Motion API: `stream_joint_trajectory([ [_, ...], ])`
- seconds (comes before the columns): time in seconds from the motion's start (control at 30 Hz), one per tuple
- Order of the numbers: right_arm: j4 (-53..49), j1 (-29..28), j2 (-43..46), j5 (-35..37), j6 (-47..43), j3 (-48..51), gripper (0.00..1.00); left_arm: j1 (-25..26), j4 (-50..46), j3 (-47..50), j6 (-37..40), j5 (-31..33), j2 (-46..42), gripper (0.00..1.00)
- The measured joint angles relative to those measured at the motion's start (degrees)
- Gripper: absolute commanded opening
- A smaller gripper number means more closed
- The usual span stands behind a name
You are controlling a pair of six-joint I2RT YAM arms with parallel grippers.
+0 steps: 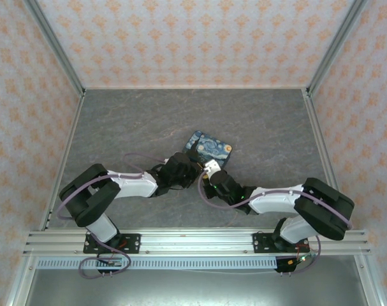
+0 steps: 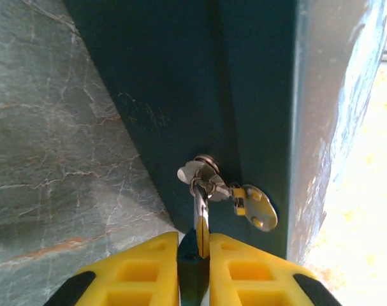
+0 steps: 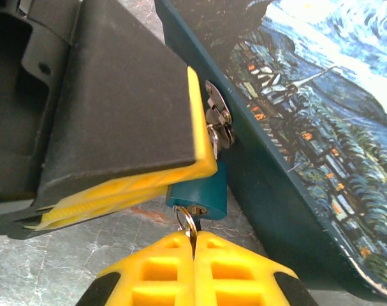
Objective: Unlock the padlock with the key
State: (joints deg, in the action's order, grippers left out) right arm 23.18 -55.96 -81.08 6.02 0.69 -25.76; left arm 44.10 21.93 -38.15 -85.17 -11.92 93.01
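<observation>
So the padlock (image 3: pixel 199 191) hangs by its shackle from the little metal hasp (image 2: pixel 203 172) on the near side of the starry-print box (image 3: pixel 321 127), about mid-table (image 2: pixel 53 127). The left fingers (image 2: pixel 148 268) are pinched around the padlock body. The right fingers (image 3: pixel 161 274) come in from the near side, closed tight on the key (image 3: pixel 187 220), which sits in the bottom of the lock.
</observation>
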Motion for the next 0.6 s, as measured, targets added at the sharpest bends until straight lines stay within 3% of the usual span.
stream_joint_trajectory([
  [0.3, 0.24, 0.57, -1.49, -1.66, 5.38, -1.46, 0.00, -0.37, 0.79, 1.81, 0.85, 0.24, -1.14, 0.48],
  [0.47, 1.40, 4.07, -2.58, -6.47, 11.21, -1.49, 0.00, -2.43, -1.51, 2.75, 2.60, 0.46, -7.08, 0.64],
  [0.6, 4.11, 6.05, -2.89, -9.79, 16.31, -1.03, 0.00, -4.48, -4.26, 3.61, 4.59, 0.79, -13.16, 0.70],
])
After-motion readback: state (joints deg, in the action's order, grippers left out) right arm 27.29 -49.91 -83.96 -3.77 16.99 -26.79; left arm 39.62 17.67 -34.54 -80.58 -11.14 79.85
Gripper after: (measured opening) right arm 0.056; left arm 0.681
